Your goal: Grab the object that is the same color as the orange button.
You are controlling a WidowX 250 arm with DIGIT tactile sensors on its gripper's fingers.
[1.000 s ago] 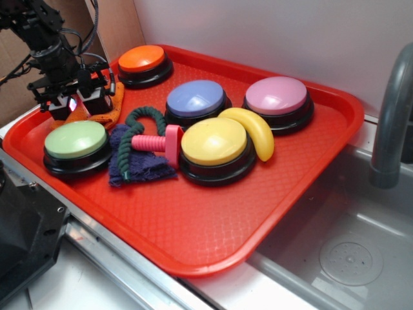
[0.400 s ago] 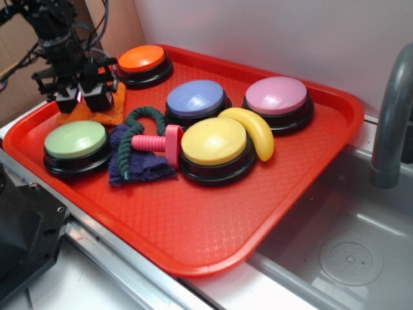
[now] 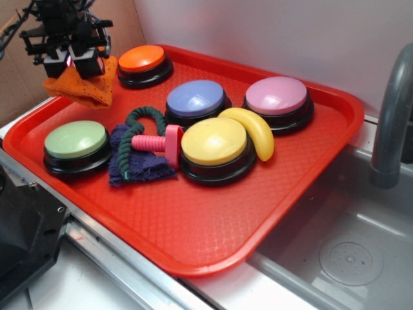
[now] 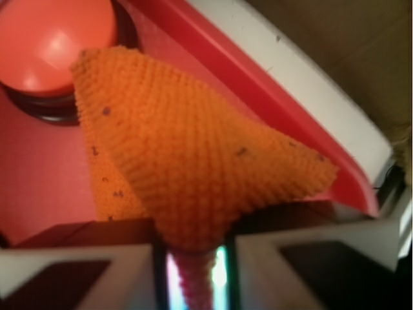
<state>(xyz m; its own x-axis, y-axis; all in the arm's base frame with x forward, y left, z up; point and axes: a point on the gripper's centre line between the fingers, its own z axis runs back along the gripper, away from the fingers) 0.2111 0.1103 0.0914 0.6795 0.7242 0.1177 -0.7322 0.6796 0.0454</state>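
Above the tray's (image 3: 303, 213) far-left corner, gripper (image 3: 70, 64) fingers (image 3: 85, 63) are pinched tight on the orange cloth (image 3: 80, 87), which hangs clear of the tray, just left of the orange button (image 3: 142, 59); wrist view shows cloth (image 4: 193, 168) bunched between them.

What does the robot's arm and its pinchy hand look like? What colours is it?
The arm is black and blocky, with thin black cables looping around it. Its gripper has chunky black finger blocks with pale faces and a small red-pink light glowing between them. In the wrist view the fingers look whitish with dark panels, and a bright glow shows in the narrow gap between them.
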